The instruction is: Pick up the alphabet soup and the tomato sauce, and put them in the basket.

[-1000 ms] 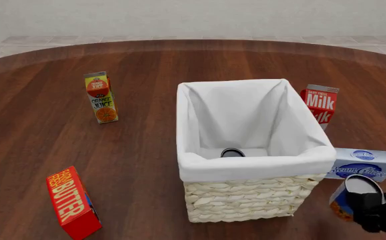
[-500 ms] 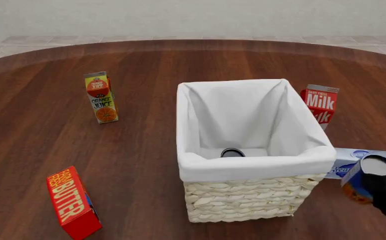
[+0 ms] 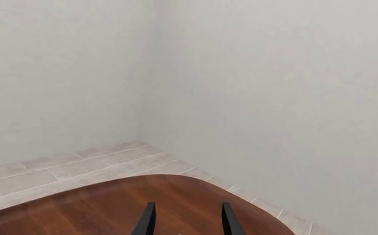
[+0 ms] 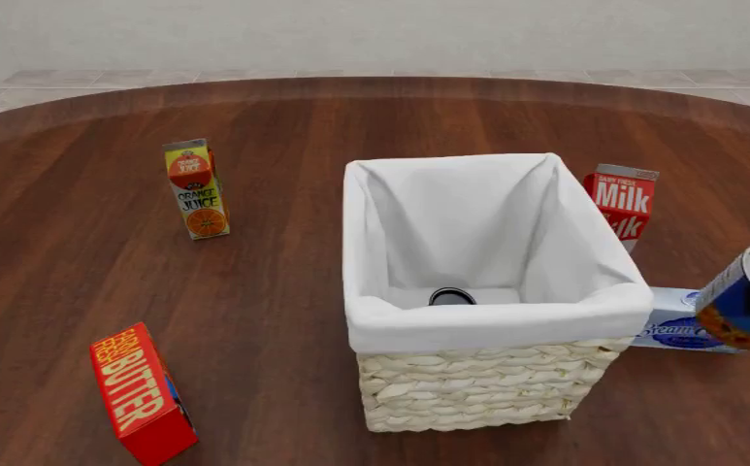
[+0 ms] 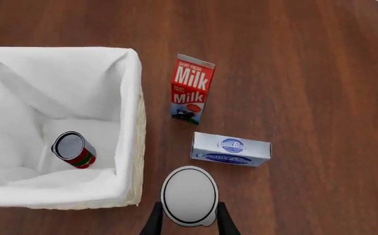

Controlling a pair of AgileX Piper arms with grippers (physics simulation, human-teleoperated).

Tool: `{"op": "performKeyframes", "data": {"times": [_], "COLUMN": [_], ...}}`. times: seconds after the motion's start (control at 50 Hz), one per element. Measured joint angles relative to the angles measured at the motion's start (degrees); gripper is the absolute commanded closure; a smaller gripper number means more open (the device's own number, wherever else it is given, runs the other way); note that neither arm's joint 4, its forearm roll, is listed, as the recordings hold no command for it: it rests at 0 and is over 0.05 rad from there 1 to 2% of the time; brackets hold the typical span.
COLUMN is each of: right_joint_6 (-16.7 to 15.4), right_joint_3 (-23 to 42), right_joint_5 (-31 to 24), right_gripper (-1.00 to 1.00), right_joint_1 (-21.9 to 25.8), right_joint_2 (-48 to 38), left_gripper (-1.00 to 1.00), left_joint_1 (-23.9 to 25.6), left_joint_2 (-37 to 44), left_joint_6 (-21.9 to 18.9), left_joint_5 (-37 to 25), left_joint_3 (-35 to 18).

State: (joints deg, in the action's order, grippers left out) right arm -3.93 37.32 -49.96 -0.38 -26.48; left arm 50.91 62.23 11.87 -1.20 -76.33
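Half done: tomato sauce [image 5: 73, 149] already lying inside basket [image 4: 478, 388], alphabet soup [image 4: 741, 309] clamped aloft in right gripper [image 5: 188, 221] just beside it, awaiting drop; left gripper [image 3: 183, 221] spread, empty.

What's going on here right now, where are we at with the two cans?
The right gripper holds the alphabet soup lifted off the table, to the right of the basket and above the cream cheese box. The tomato sauce already lies inside the basket on the white lining. The left gripper is open, holding nothing, pointed toward the wall.
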Motion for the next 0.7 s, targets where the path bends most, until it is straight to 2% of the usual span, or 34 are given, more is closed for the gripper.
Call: {"op": "performKeyframes", "data": {"times": [0.38,0.7], "right_joint_6": [-1.96,-3.12], "right_joint_3": [8.15,15.43], "right_joint_5": [-0.99,-0.86], "right_gripper": [1.00,1.00], "right_joint_1": [0.65,3.54], "right_joint_2": [-2.95,-6.81], "left_gripper": [-1.00,-1.00], "left_joint_1": [0.07,0.06], "left_joint_2": [0.00,0.14], "left_joint_6": [0.02,-0.09], "left_joint_5": [0.10,0.02], "left_joint_3": [0.08,-0.16]}}
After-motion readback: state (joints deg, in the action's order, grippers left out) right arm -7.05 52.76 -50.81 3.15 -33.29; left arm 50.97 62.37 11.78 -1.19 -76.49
